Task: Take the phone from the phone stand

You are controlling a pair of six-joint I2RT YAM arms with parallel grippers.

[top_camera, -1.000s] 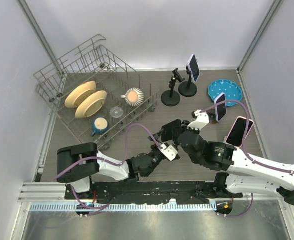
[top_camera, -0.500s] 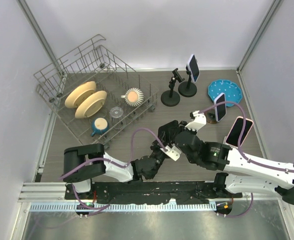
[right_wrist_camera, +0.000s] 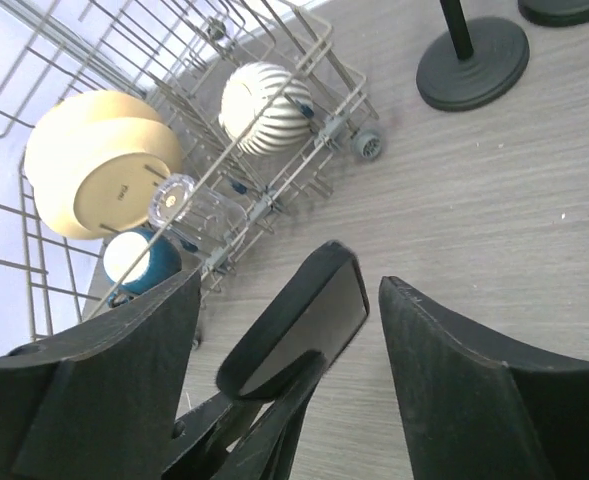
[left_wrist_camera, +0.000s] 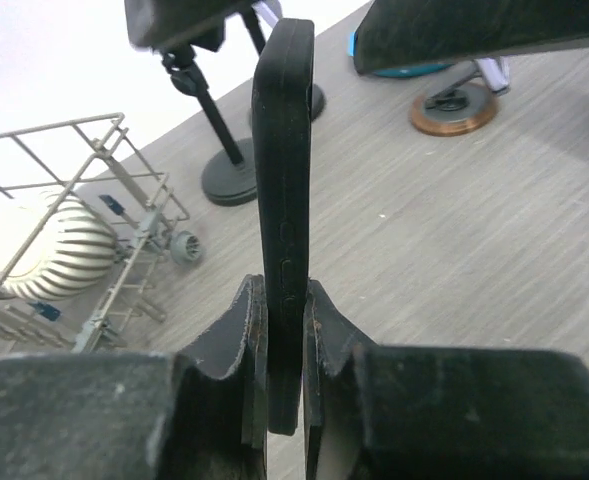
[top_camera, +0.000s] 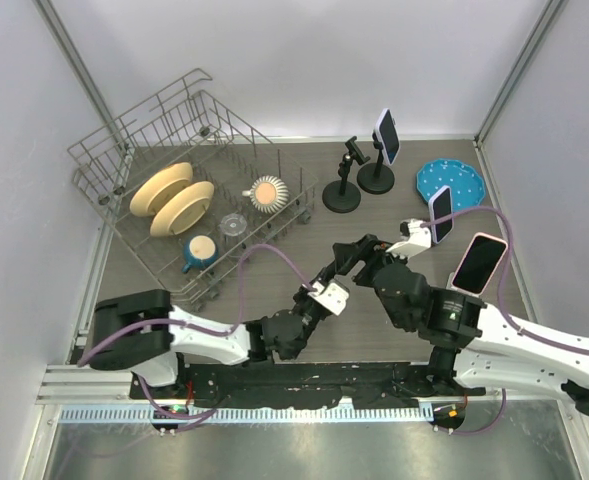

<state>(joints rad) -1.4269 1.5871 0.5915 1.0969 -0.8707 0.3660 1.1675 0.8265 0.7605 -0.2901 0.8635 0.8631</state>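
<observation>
A black phone (left_wrist_camera: pixel 284 150) stands edge-on, off the table, with my left gripper (left_wrist_camera: pixel 284 300) shut on its lower end. The right wrist view has the same phone (right_wrist_camera: pixel 304 320) tilted between the spread fingers of my right gripper (right_wrist_camera: pixel 289 283), which is open and clear of it on both sides. From above, the phone (top_camera: pixel 352 252) hangs mid-table between the left gripper (top_camera: pixel 340 272) and the right gripper (top_camera: pixel 372 258). An empty black phone stand (top_camera: pixel 342 192) stands behind it.
A wire dish rack (top_camera: pixel 189 190) with bowls and cups fills the back left. Further stands carry phones at the back (top_camera: pixel 387 135), the right (top_camera: pixel 440 212) and the far right (top_camera: pixel 477 262). A blue plate (top_camera: pixel 451 182) lies at the back right.
My left gripper has shut on the black phone. The right gripper, shut on it before, has opened and let go. The left arm has shifted slightly left.
</observation>
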